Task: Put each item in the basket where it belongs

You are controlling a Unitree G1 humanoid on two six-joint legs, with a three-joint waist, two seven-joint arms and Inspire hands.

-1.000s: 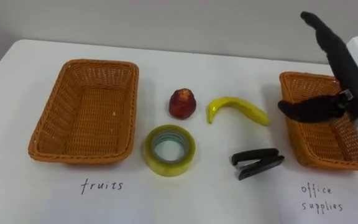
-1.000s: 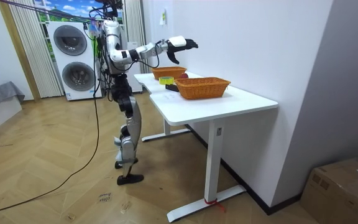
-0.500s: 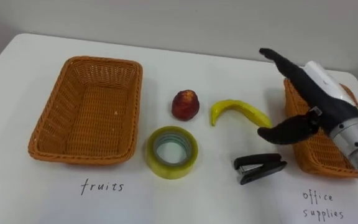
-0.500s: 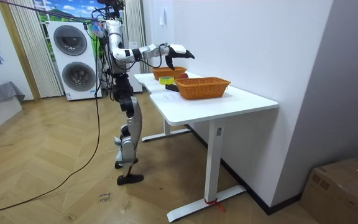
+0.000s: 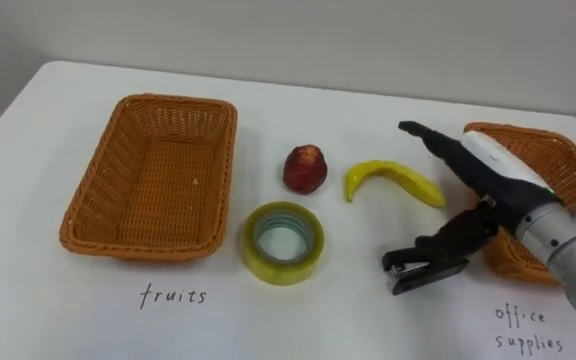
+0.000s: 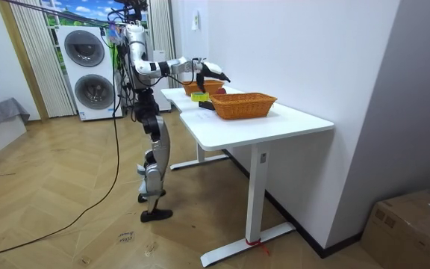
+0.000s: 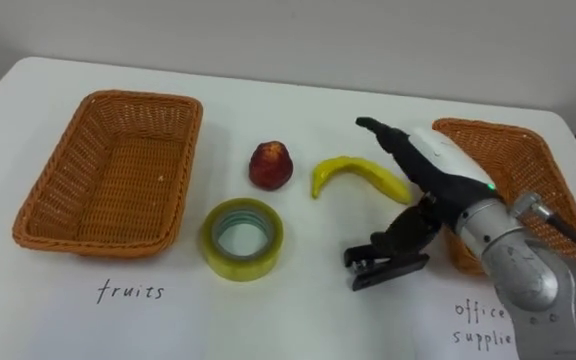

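Observation:
A black stapler (image 5: 420,270) lies on the white table (image 5: 368,320), in front of a yellow banana (image 5: 386,179). My right hand (image 5: 490,178) hovers over the stapler's right end, open, its fingers stretched toward the back left past the banana's tip. The dark thumb (image 5: 456,241) hangs down just above the stapler; contact is unclear. A red apple (image 5: 305,169) sits left of the banana, and a yellow tape roll (image 5: 283,241) lies in front of the apple. An empty wicker basket (image 5: 90,213) stands at the left, and another wicker basket (image 5: 558,158) at the right behind my hand.
A handwritten label (image 5: 173,296) lies before the left basket, another (image 5: 533,328) before the right one. In the room view the robot stands at the table's long side, with washing machines (image 6: 88,71) behind it, its right hand (image 6: 208,69) over the table.
My right hand has come down and to the left, from above the right basket to just over the stapler. The objects on the table have stayed put.

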